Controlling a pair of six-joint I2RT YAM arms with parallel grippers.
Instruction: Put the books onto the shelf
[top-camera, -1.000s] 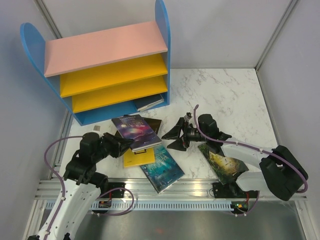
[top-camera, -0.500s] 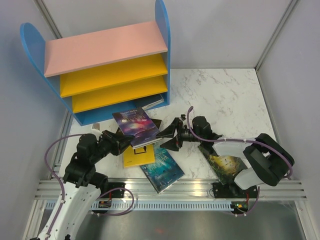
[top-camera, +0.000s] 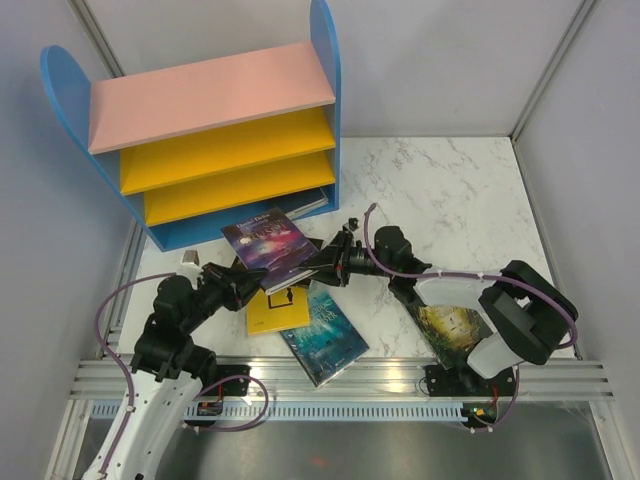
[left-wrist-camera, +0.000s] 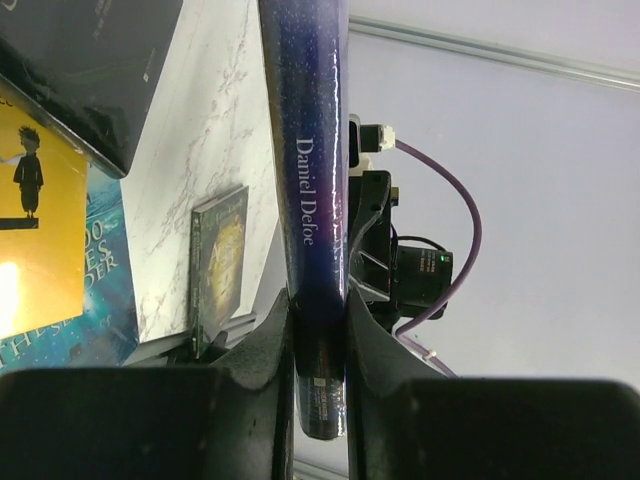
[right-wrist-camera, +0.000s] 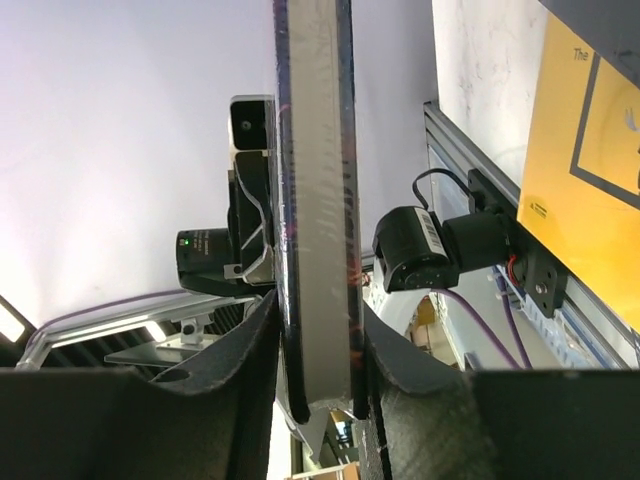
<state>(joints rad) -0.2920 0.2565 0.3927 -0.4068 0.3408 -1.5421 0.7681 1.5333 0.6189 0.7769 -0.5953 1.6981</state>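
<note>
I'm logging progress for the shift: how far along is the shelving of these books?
Done: one greyish book lies in the blue-sided shelf, lowest compartment. In hand: the dark purple paperback, gripped at opposite edges by the left jaws and right jaws. Left: the yellow book, teal book, green-gold book and black book on the marble table.

Shelf (top-camera: 210, 95) at back, book (top-camera: 268, 240) between left gripper (top-camera: 262, 283) and right gripper (top-camera: 322, 262)

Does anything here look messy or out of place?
The yellow book, teal book and green-gold book lie scattered at odd angles on the table. The lone shelved book lies flat and crooked on the shelf base. Oddly, the left gripper and right gripper pinch one Daniel Defoe book.
</note>
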